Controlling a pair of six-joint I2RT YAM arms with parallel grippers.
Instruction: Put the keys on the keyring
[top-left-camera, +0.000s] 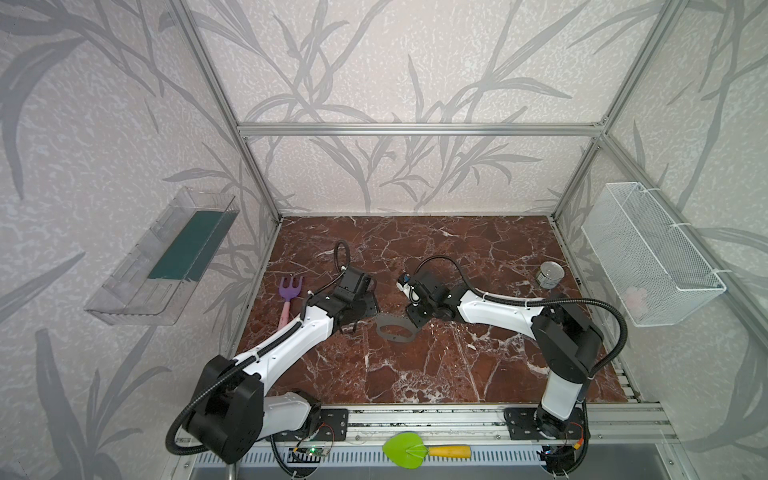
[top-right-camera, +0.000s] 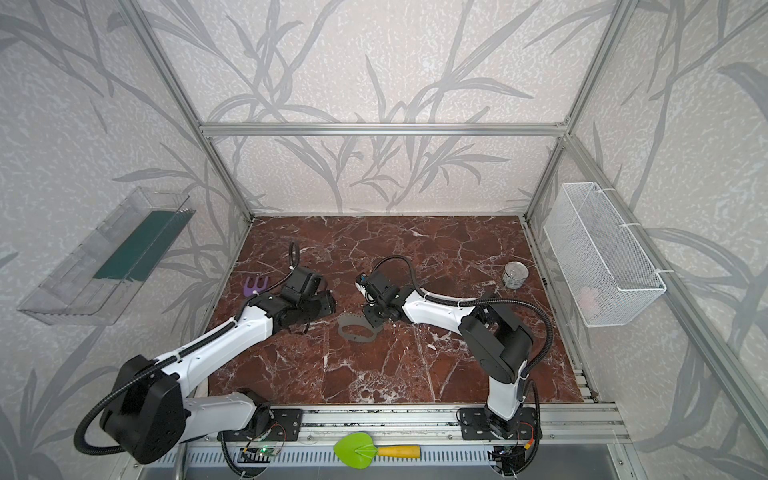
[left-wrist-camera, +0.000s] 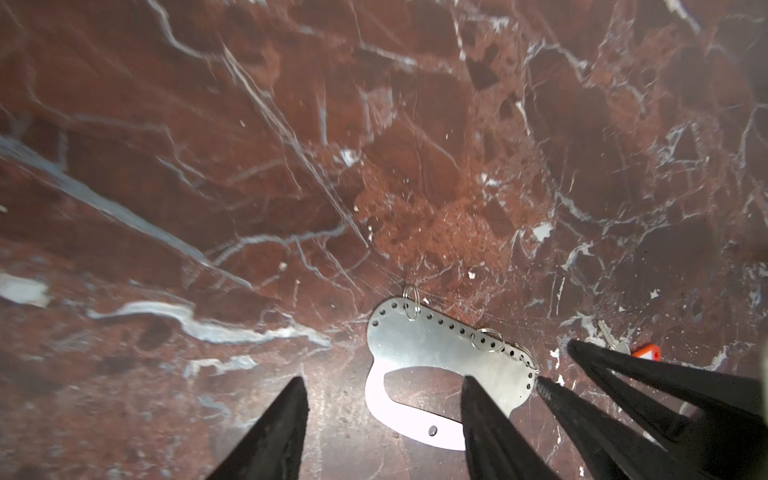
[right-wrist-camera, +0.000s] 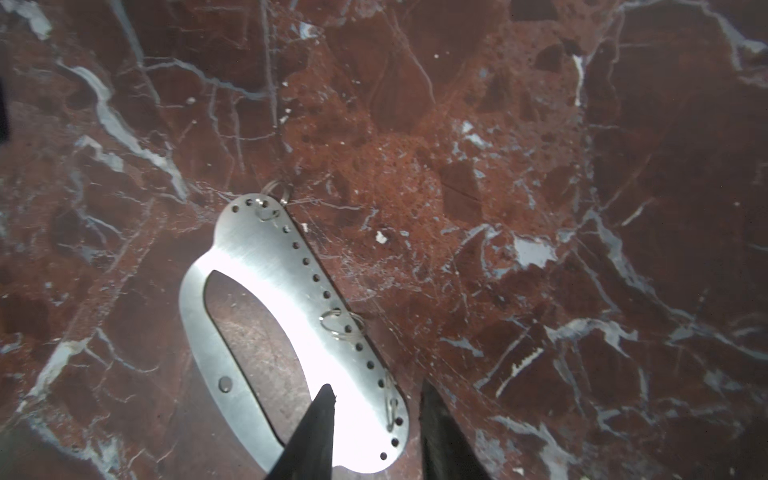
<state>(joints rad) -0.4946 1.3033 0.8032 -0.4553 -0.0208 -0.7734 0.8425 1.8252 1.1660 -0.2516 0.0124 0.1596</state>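
The keyring (left-wrist-camera: 432, 349) is a flat silver D-shaped plate with a row of small holes and thin wire rings, lying on the marble floor (top-left-camera: 415, 374) between both arms (top-left-camera: 395, 329). My left gripper (left-wrist-camera: 384, 382) is open; one fingertip lies over the plate's oval opening, the other over bare marble. My right gripper (right-wrist-camera: 376, 386) is open at the plate's holed end (right-wrist-camera: 266, 257), one finger over the metal and one beside it. The keys show only in the left wrist view: a small silver key (left-wrist-camera: 607, 333) with a red tag (left-wrist-camera: 646, 352), just beyond the right gripper's fingers (left-wrist-camera: 615, 374).
A purple toy rake (top-left-camera: 291, 291) lies left of the left arm. A tin can (top-left-camera: 552, 275) stands at the right rear. A green and yellow trowel (top-left-camera: 409, 450) rests on the front rail. A wire basket (top-left-camera: 652, 253) and a clear tray (top-left-camera: 166, 257) hang on the side walls.
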